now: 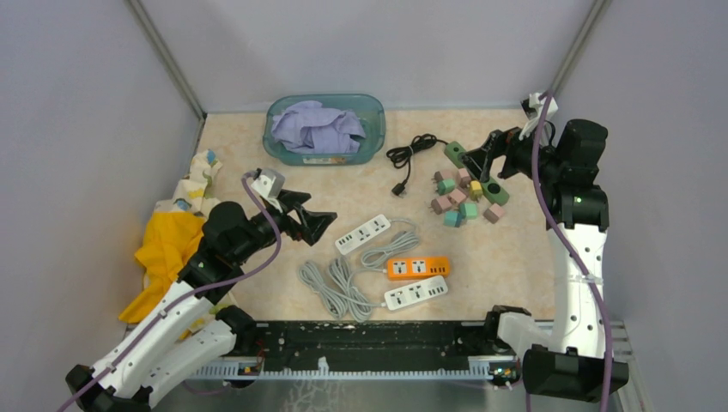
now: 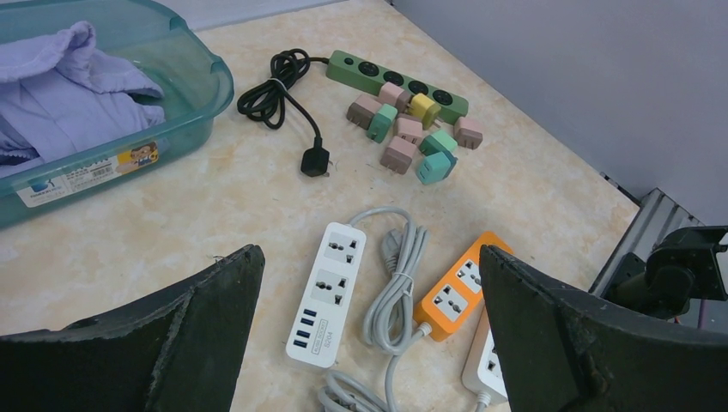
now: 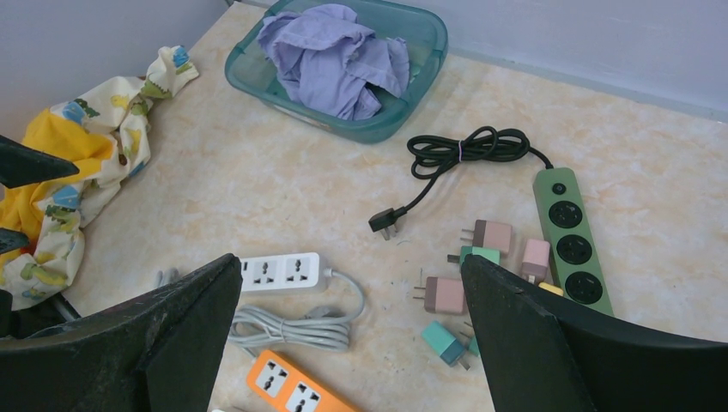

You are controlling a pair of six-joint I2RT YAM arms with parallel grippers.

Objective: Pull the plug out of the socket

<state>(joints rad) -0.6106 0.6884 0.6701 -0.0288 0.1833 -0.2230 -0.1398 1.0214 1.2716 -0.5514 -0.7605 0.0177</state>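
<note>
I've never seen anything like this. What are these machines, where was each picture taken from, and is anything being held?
These are two robot arms, a left arm and a right arm, bolted at the table's near edge. The wide picture looks down from above and behind them. The other two come from a camera on each wrist, so the black wedges are that arm's own fingers.

The left end effector and right end effector are both open and hold nothing.

On the table lie:
- a teal tub with a lilac cloth inside
- a yellow patterned cloth
- a green power strip with a coiled black cable
- small coloured plugs
- a white power strip
- a second white strip
- an orange power strip
</note>
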